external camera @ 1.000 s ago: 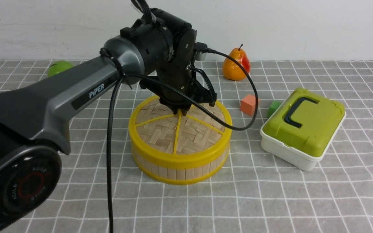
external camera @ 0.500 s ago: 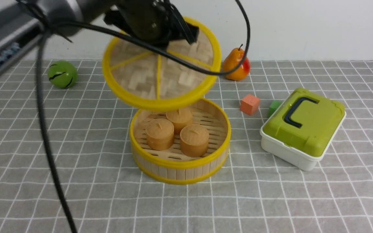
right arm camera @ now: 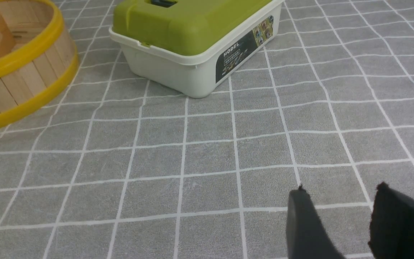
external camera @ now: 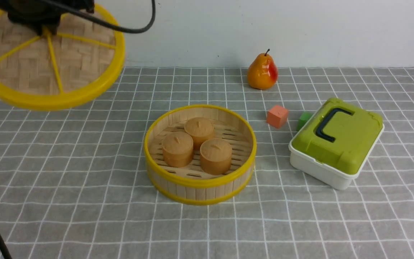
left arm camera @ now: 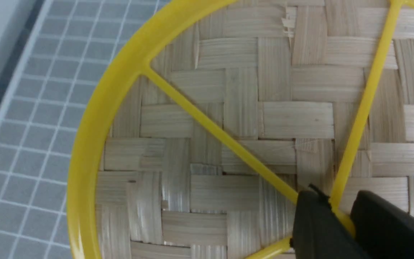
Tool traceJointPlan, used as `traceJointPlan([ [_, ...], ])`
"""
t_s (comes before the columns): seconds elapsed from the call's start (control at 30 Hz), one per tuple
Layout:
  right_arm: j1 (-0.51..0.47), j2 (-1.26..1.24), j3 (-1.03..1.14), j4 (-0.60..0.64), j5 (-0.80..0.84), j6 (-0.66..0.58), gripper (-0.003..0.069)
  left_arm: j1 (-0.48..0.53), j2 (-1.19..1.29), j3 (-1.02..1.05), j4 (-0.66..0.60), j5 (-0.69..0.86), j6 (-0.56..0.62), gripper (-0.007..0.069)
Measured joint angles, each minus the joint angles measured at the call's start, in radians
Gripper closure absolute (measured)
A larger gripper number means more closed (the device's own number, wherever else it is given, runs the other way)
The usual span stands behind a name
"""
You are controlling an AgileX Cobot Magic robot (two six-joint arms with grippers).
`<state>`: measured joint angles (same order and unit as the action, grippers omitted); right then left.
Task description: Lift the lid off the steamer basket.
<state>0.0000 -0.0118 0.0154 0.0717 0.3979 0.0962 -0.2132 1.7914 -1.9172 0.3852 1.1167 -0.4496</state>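
Note:
The lid (external camera: 31, 68), a woven bamboo disc with a yellow rim and spokes, hangs tilted in the air at the far left, well clear of the steamer basket (external camera: 199, 187). My left gripper (external camera: 45, 27) is shut on the lid's central knob; in the left wrist view the black fingers (left arm camera: 314, 223) clamp the yellow hub and the lid (left arm camera: 246, 118) fills the picture. The basket stands open mid-table with three brown buns (external camera: 199, 145) inside. My right gripper (right arm camera: 341, 192) hovers open over bare cloth, to one side of the basket (right arm camera: 20, 82).
A white box with a green lid (external camera: 336, 142) sits right of the basket. A pear (external camera: 262, 72), an orange cube (external camera: 277, 116) and a green cube (external camera: 304, 119) lie behind it. The grey checked cloth (external camera: 84, 216) covers the table.
The lid was on the basket a second ago. My left gripper lifted it off and carried it up and to the far left, uncovering the buns.

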Motion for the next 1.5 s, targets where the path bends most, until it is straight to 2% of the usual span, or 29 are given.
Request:
traceJointPlan([
  [0.07,0.000,0.000,0.000,0.000,0.000,0.000,0.0417,0.022,0.000,0.059,-0.026,-0.047,-0.012,0.0515],
  [0.17,0.000,0.000,0.000,0.000,0.000,0.000,0.0417,0.064,0.012,0.241,-0.070,-0.199,-0.041,0.0515],
  [0.33,0.000,0.000,0.000,0.000,0.000,0.000,0.0417,0.067,0.077,0.389,-0.089,-0.312,-0.061,0.0515],
  [0.57,0.000,0.000,0.000,0.000,0.000,0.000,0.0418,0.067,0.201,0.405,-0.094,-0.335,-0.067,0.0515],
  [0.8,0.000,0.000,0.000,0.000,0.000,0.000,0.0418,0.067,0.221,0.402,-0.116,-0.368,-0.096,0.0508],
  [0.87,0.000,0.000,0.000,0.000,0.000,0.000,0.0418,0.067,0.221,0.402,-0.126,-0.387,-0.104,0.0484],
  [0.93,0.000,0.000,0.000,0.000,0.000,0.000,0.0418,0.063,0.212,0.402,-0.141,-0.407,-0.108,0.0416],
  [1.0,0.000,0.000,0.000,0.000,0.000,0.000,0.0418,0.055,0.180,0.402,-0.142,-0.411,-0.108,0.0315],
  [1.03,0.000,0.000,0.000,0.000,0.000,0.000,0.0418,0.054,0.176,0.402,-0.142,-0.411,-0.108,0.0307],
  [1.1,0.000,0.000,0.000,0.000,0.000,0.000,0.0418,0.041,0.107,0.402,-0.136,-0.416,-0.092,0.0226],
  [1.2,0.000,0.000,0.000,0.000,0.000,0.000,0.0418,0.015,-0.013,0.402,-0.132,-0.417,-0.063,0.0190],
  [1.27,0.000,0.000,0.000,0.000,0.000,0.000,0.0418,-0.002,-0.102,0.402,-0.131,-0.417,-0.050,0.0193],
  [1.4,0.000,0.000,0.000,0.000,0.000,0.000,0.0418,-0.063,-0.337,0.416,-0.127,-0.476,-0.036,0.0270],
  [1.5,0.000,0.000,0.000,0.000,0.000,0.000,0.0418,-0.127,-0.592,0.504,-0.131,-0.599,-0.035,0.0405],
])
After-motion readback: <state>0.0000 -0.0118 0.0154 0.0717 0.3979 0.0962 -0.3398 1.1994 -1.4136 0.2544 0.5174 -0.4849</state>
